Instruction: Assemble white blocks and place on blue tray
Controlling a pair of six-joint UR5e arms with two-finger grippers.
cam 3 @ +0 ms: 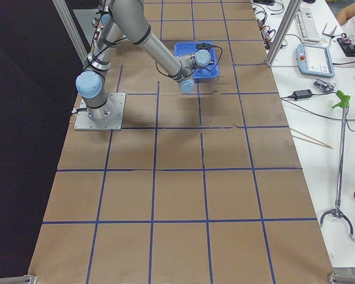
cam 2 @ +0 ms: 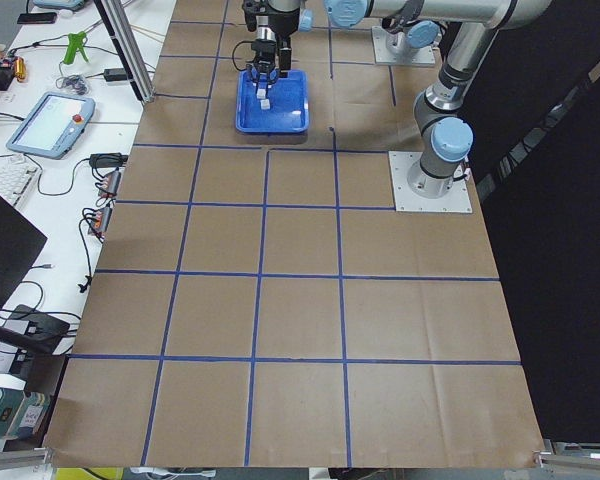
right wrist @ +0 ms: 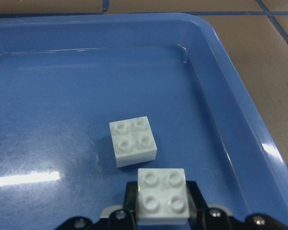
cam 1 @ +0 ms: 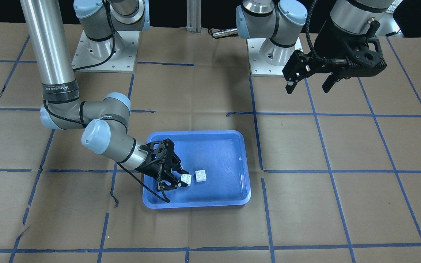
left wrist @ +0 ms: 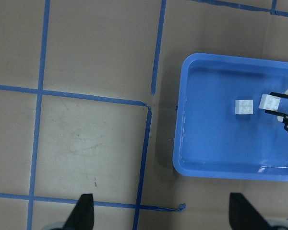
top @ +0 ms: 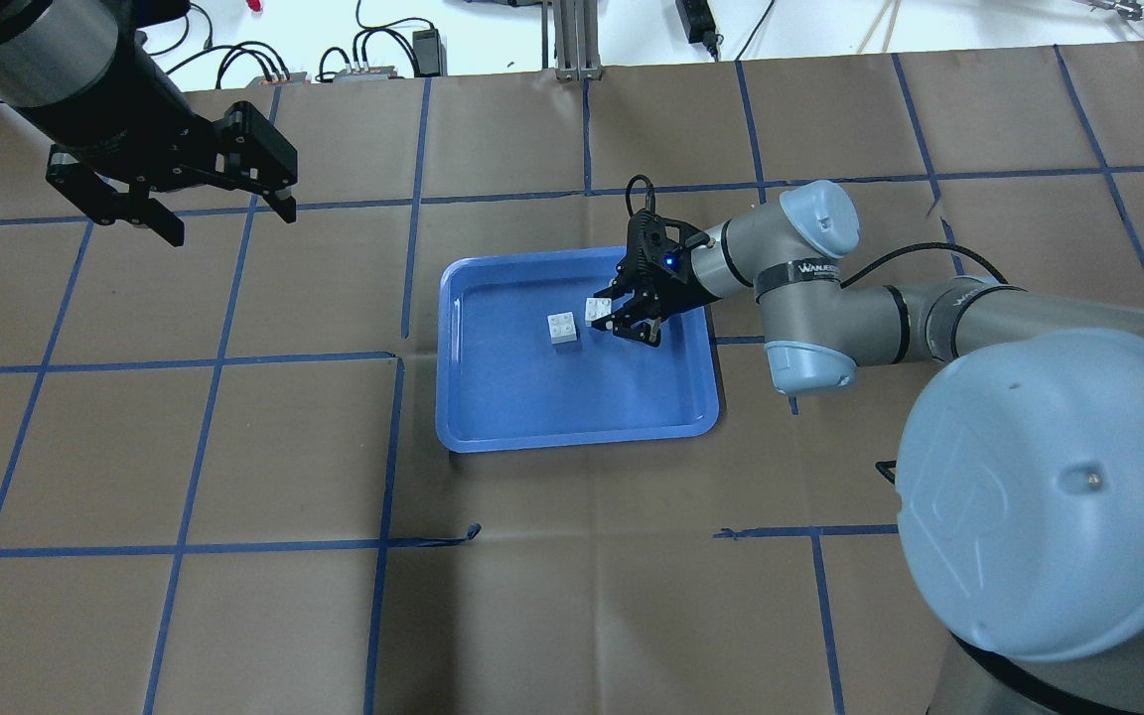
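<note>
**A:** What is shown from the front?

**B:** The blue tray (cam 1: 196,203) is seen lying on the paper-covered table (cam 1: 342,204). The right gripper (cam 1: 182,179) is lowered into it and is clamped on the gripped white block (cam 1: 187,178), which is slightly tilted. The loose white block (cam 1: 201,175) is set flat on the tray floor just beside it, studs up, with a narrow gap between them. The left gripper (cam 1: 308,87) is held high, well apart from the tray. Its jaws are spread and nothing is between them.

**A:** And from overhead?

**B:** Both blocks are found in the far half of the tray, unstacked. The gripped one is nearer the right arm (top: 830,288).

**A:** The side views?

**B:** From the left end, the tray is seen far off with a gripper over it, and the blocks are too small to be judged. From the right end, the tray is partly hidden by the right arm.

**A:** The wrist cameras?

**B:** On the left wrist, two widely parted fingertips (left wrist: 86,208) are seen above bare paper, with the tray off to one side. On the right wrist, the gripped block is seen between the jaws, studs up, with the loose one just beyond it
</note>
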